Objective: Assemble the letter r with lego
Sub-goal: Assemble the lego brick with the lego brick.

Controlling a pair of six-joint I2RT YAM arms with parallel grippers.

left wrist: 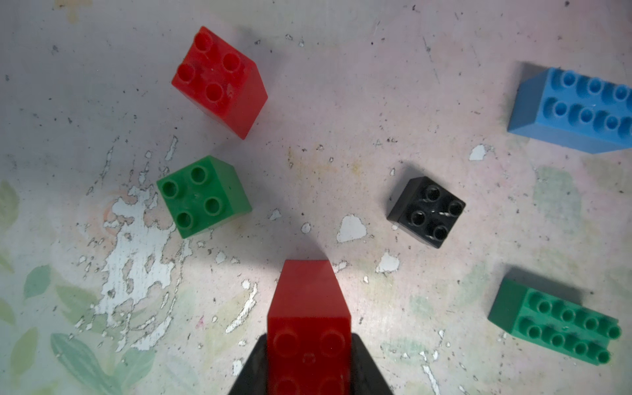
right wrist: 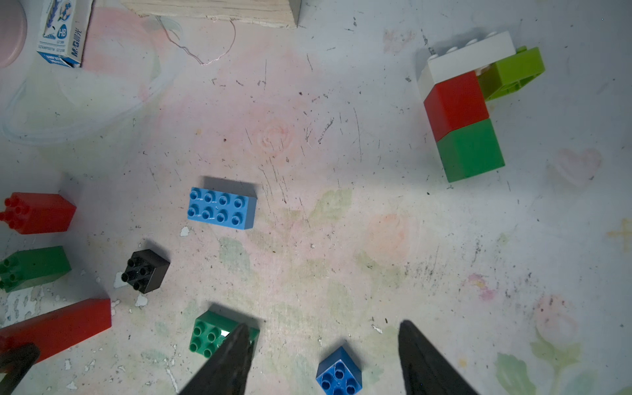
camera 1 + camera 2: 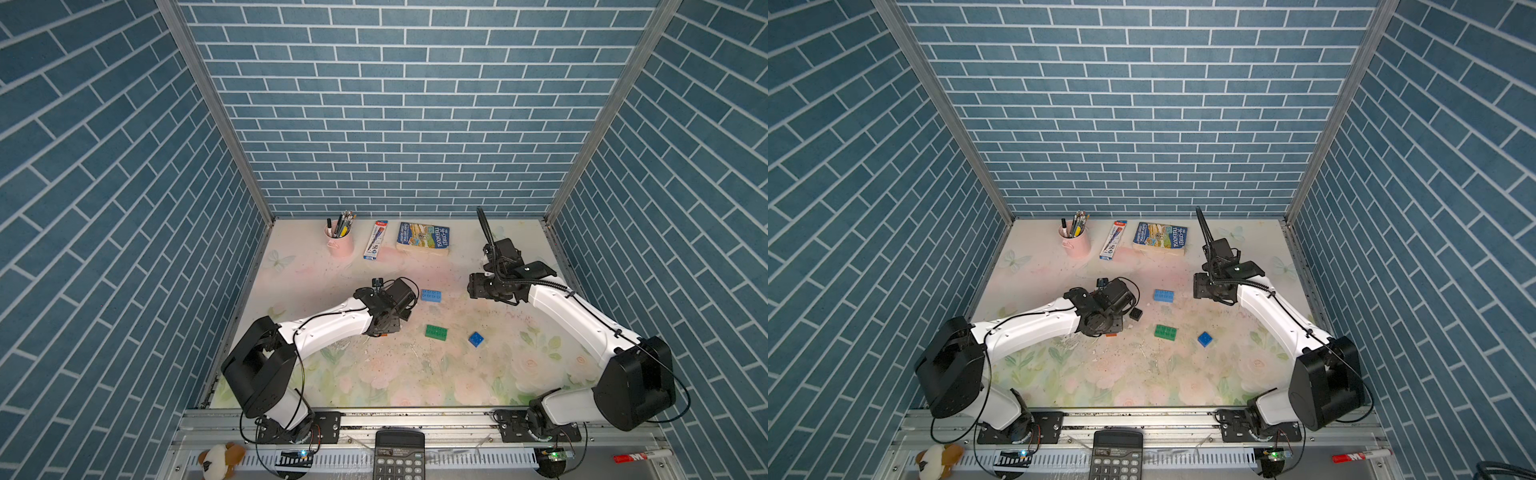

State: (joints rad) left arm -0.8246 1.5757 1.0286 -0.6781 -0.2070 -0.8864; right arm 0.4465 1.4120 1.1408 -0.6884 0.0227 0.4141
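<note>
Red long brick (image 1: 309, 307) is sitting pinched in my left fingers (image 1: 252, 372), left of centre in both top views, its long axis pointing straight out from the wrist between a green square brick (image 1: 201, 196) and a black square brick (image 1: 427, 212). My right fingers (image 2: 232, 359) are hanging wide apart.

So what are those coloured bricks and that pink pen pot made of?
The light blue brick and the rest look like hard moulded plastic: smooth, slightly glossy faces and crisp studs. The pink pot looks like thin painted metal, going by its fine rim and small loop handle, though it could be plastic.
</note>
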